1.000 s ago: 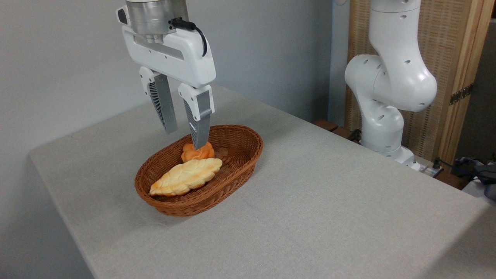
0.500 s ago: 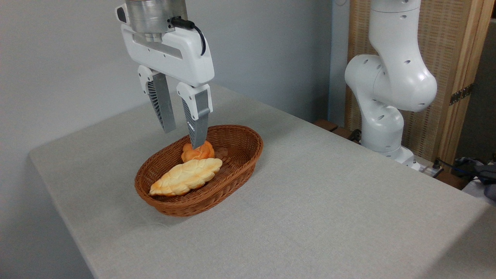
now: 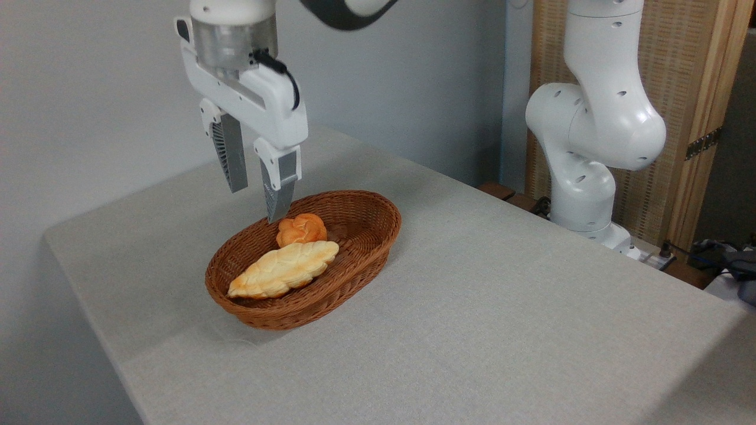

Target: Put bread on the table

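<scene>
1. One worktop (image 3: 472, 307) fills the view, covered in plain light grey-beige cloth.
2. One brown oval wicker basket (image 3: 360, 203) stands on the worktop, left of the centre.
3. Two baked pieces lie inside the basket: one long, flat, braided bread (image 3: 283, 269), pale cream with golden edges, and one small round orange bun (image 3: 302, 229).
4. The bun sits at about 1 o'clock from the bread, just beside its upper end; whether they touch cannot be told.
5. One robot arm (image 3: 590, 130) rises from its base at the far right edge of the worktop, at about 3 o'clock from the basket.
6. One gripper (image 3: 257, 203) hangs with its two fingers (image 3: 277, 192) pointing down and parted by a clear gap; nothing is between them.
7. The gripper is above the basket's far left rim, clear of everything in it.
8. From the gripper, the bread lies at about 5 o'clock, lower in the picture and apart from the fingertips.
</scene>
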Controlling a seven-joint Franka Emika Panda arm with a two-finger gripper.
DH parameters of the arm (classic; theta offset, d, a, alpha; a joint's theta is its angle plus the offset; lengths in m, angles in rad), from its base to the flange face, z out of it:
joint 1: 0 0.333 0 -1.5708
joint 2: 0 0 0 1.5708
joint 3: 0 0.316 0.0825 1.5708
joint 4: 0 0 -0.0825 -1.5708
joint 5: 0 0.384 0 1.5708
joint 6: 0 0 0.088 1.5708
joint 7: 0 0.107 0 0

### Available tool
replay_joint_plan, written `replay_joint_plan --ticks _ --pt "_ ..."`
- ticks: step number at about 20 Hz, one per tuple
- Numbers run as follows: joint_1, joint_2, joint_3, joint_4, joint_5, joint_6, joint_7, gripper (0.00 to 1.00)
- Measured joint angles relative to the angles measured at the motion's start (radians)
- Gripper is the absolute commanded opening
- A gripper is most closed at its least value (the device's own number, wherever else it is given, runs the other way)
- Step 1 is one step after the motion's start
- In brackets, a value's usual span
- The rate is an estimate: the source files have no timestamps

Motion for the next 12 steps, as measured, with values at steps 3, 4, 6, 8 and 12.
replay_joint_plan --ticks 3,4,6,8,12 --pt "-0.004 -0.004 -0.058 -0.08 -0.003 0.076 0.0 1.0" --pt "-0.005 -0.004 -0.078 -0.108 -0.003 0.107 0.0 1.0" --pt "-0.009 -0.004 -0.105 -0.16 -0.003 0.144 0.0 1.0" --pt "-0.01 -0.004 -0.113 -0.2 0.001 0.16 0.019 1.0" --pt "-0.006 -0.004 -0.113 -0.24 0.038 0.169 0.163 1.0"
